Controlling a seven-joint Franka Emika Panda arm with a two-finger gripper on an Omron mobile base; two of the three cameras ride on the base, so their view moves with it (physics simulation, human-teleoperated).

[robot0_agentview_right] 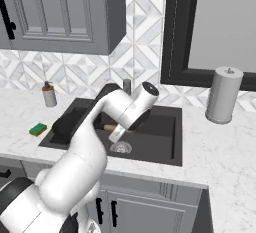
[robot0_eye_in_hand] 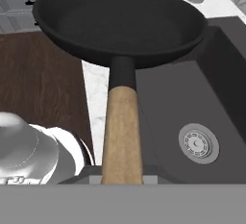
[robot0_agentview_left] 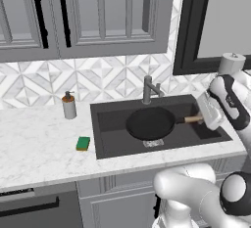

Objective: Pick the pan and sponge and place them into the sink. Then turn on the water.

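Pan [robot0_agentview_left: 150, 123] hangs over the sink [robot0_agentview_left: 110, 136], held level above the basin floor, with its round black bowl over the middle of the basin and its wooden handle [robot0_agentview_left: 193, 119] pointing toward the basin's right side. The gripper [robot0_agentview_left: 202, 119] is clamped on the far end of that handle; in the hand view the handle [robot0_eye_in_hand: 122, 131] runs straight up from between the fingers to the black bowl [robot0_eye_in_hand: 120, 21]. In the left base view the round metal drain [robot0_agentview_left: 153, 143] shows just below the pan's front edge, and in the hand view it [robot0_eye_in_hand: 198, 143] lies to the right of the handle on the dark basin floor.

The faucet [robot0_agentview_left: 149, 90] stands at the middle of the sink's back rim, its spout pointing right. No stream comes from it.

The sponge [robot0_agentview_left: 83, 143] lies flat on the worktop [robot0_agentview_left: 34, 139] just left of the sink's left rim, near the front left corner of the basin, green face up. From the right base view it [robot0_agentview_right: 37, 128] sits beside the same corner. A soap bottle [robot0_agentview_left: 69, 105] stands upright farther back on the worktop, near the wall, left of the sink's back left corner. A paper towel roll [robot0_agentview_right: 223, 95] stands upright on the worktop right of the sink, near the back wall.
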